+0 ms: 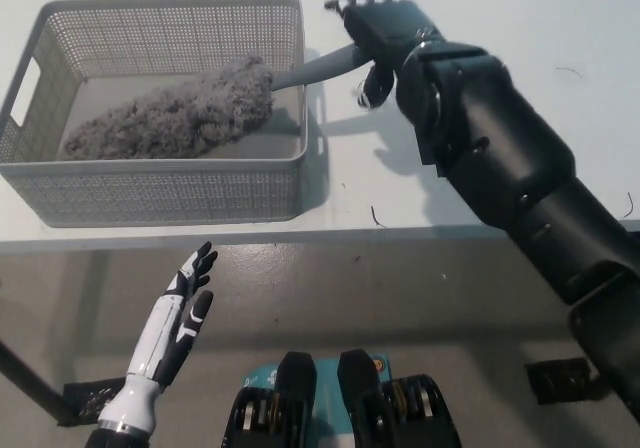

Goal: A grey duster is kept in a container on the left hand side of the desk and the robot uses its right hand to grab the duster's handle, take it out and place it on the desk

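Now right hand (385, 38) over duster handle (308, 71), not yet grasping; left hand (180, 318) released, at lower left.

One head camera looked steeply down, fairly near, facing the desk (560, 28); the container (150, 193) sat toward ten o'clock, floor (400, 278) seemingly nearest.

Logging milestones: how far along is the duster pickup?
Done: right hand covers the end of the handle. In hand: lining up for the grasp, with the right hand still open. To do: lifting out and placing on the desk; the duster lies in the container. The left hand idles open below the desk edge.
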Controlling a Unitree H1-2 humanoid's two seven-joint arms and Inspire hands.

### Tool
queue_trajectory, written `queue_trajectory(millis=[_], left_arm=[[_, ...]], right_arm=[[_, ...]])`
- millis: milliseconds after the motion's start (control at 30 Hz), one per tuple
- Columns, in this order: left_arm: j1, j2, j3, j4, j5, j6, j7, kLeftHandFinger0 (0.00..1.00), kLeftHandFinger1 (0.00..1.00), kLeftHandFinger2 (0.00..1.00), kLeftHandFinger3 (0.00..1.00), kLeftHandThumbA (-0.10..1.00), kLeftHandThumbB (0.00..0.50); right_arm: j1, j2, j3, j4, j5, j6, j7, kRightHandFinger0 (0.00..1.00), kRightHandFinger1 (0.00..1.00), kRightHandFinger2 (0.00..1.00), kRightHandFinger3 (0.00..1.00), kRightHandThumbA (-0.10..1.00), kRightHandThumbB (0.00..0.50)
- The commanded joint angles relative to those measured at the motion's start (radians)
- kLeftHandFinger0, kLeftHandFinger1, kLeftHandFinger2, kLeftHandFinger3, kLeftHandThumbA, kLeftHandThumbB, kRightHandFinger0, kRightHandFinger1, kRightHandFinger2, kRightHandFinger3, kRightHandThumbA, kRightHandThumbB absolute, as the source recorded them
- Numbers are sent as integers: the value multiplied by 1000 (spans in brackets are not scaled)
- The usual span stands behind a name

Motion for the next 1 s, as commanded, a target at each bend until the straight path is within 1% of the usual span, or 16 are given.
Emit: queue_trajectory(millis=[0,167,233,400,433,467,567,600,633,667,733,767,967], left_arm=[[-24,18,-9,-6,-3,-54,-8,1000,1000,1000,1000,965,48],[-25,19,-16,-9,-1,-50,-8,1000,1000,1000,1000,951,47],[-25,21,-18,-5,-10,-47,-12,1000,1000,1000,1000,944,59],[-21,23,-21,-10,-13,-37,-18,1000,1000,1000,1000,937,62],[-19,22,-22,-10,-14,-39,-19,1000,1000,1000,1000,934,55],[-19,22,-23,-11,-11,-40,-18,1000,1000,1000,1000,934,56],[-16,21,-24,-14,-11,-38,-22,1000,1000,1000,1000,935,59],[-14,19,-24,-18,-14,-27,-23,1000,1000,1000,1000,935,79],[-12,18,-24,-20,-17,-25,-25,1000,1000,1000,1000,931,72],[-13,19,-25,-17,-17,-36,-25,1000,1000,1000,1000,926,53],[-17,19,-28,-15,-25,-41,-31,1000,1000,1000,1000,913,44],[-18,19,-30,-19,-28,-34,-36,1000,1000,1000,1000,905,51],[-25,23,-37,-18,-8,-34,-38,1000,1000,1000,1000,905,50]], right_arm=[[-73,3,0,22,-8,39,-29,1000,1000,1000,1000,900,500],[-92,1,-5,7,17,50,28,1000,1000,1000,1000,881,500],[-95,3,-11,6,22,42,6,1000,1000,1000,1000,894,500],[-119,7,-13,1,21,29,-33,1000,1000,1000,1000,931,500],[-124,7,-15,-3,23,29,-34,1000,1000,1000,1000,929,500],[-137,10,-22,0,29,24,-48,1000,1000,1000,1000,905,500],[-162,15,-34,2,27,32,-81,1000,1000,1000,1000,896,500],[-175,16,-38,3,28,23,-92,1000,1000,1000,1000,895,500],[-194,17,-36,5,24,17,-98,1000,1000,1000,1000,918,500],[-211,19,-33,6,22,15,-96,1000,1000,1000,1000,920,500],[-222,22,-34,2,26,20,-88,1000,1000,1000,1000,901,500],[-238,34,-34,9,30,31,-79,1000,1000,1000,1000,865,500],[-233,61,-20,92,40,21,-94,1000,1000,1000,1000,857,500]])
